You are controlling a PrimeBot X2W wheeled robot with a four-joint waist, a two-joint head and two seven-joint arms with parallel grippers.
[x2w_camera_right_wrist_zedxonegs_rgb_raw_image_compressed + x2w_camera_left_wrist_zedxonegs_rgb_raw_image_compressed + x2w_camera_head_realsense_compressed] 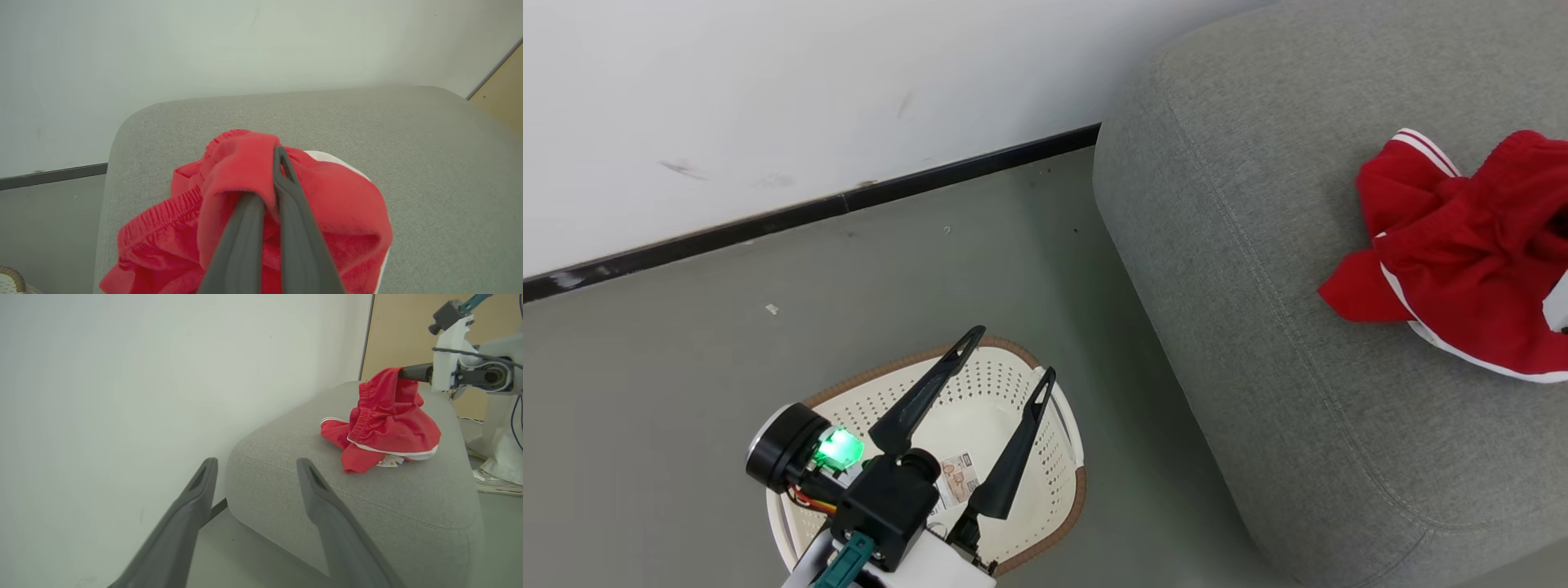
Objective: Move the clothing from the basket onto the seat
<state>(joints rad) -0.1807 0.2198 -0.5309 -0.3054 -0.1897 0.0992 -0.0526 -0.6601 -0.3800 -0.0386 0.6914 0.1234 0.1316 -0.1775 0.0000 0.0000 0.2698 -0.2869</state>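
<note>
L pincer (1013, 353): mine, fingers wide apart, nothing btwn them, hanging over the basket (849, 408).
Basket: on the floor (686, 367), just beside the seat (1258, 327); label (958, 478) shows on its bottom.
R pincer (278, 157): my fingers together, clamped on a fold of the clothing (1470, 253) by the elastic waistband.
Clothing: red heap w/ white trim, on top of seat, well apart from basket; pinched part lifted, rest lying on the cushion.
Seat: grey fabric, rounded corner, near the white wall (768, 82).

White wall (768, 82) marked by faint scuffs, edged below by black skirting strip (809, 210), grey-green floor (670, 351) dotted with small specks, tan panel (402, 330) set beside wall.
</note>
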